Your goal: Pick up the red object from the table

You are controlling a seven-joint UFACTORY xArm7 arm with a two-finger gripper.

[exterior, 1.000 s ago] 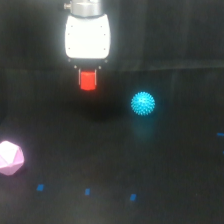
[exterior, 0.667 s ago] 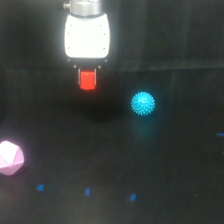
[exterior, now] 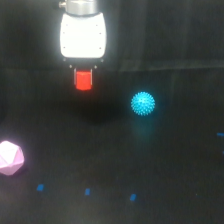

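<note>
- The gripper hangs from a white housing at the top of the exterior view, left of centre, toward the far edge of the table.
- It is clenched on the red object, a short red-orange block that sticks out just below the white housing; the fingers themselves show as thin light strips on either side of the block.
- The red object is held up off the table, clear of the dark surface beneath it, and touches nothing else.
- A cyan spiky ball rests on the table to the exterior view's right of the red object and a little lower in the picture, apart from it.
- A pink faceted polyhedron sits at the exterior view's left edge of the table, nearer the front, well apart from both the gripper and the ball.
- Small blue marks dot the black surface near the front edge, spread in a loose row, and another shows at the exterior view's right edge.
</note>
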